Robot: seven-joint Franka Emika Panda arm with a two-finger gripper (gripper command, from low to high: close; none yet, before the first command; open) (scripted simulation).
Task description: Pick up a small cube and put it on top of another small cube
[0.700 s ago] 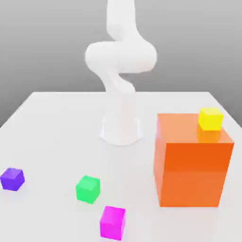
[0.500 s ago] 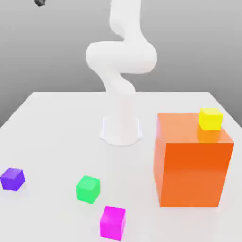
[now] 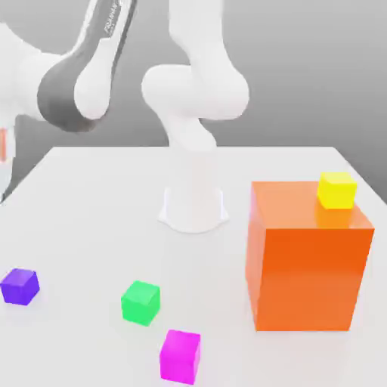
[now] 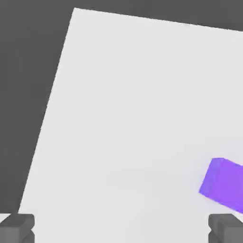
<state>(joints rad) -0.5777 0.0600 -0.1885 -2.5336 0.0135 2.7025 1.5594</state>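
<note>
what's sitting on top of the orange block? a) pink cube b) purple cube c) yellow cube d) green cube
c: the yellow cube rests on the top of the orange block, near its back corner on the exterior view's right, while the green cube, purple cube and pink cube all lie on the table.

Small cubes, four: one violet-purple cube [image 3: 20, 286], one bright green cube [image 3: 140, 302], one magenta-pink cube [image 3: 180, 356], one yellow cube [image 3: 336, 189]. Large orange block [image 3: 308, 261], one. White table [image 3: 98, 196], one; robot arm [image 3: 195, 98], one.
</note>
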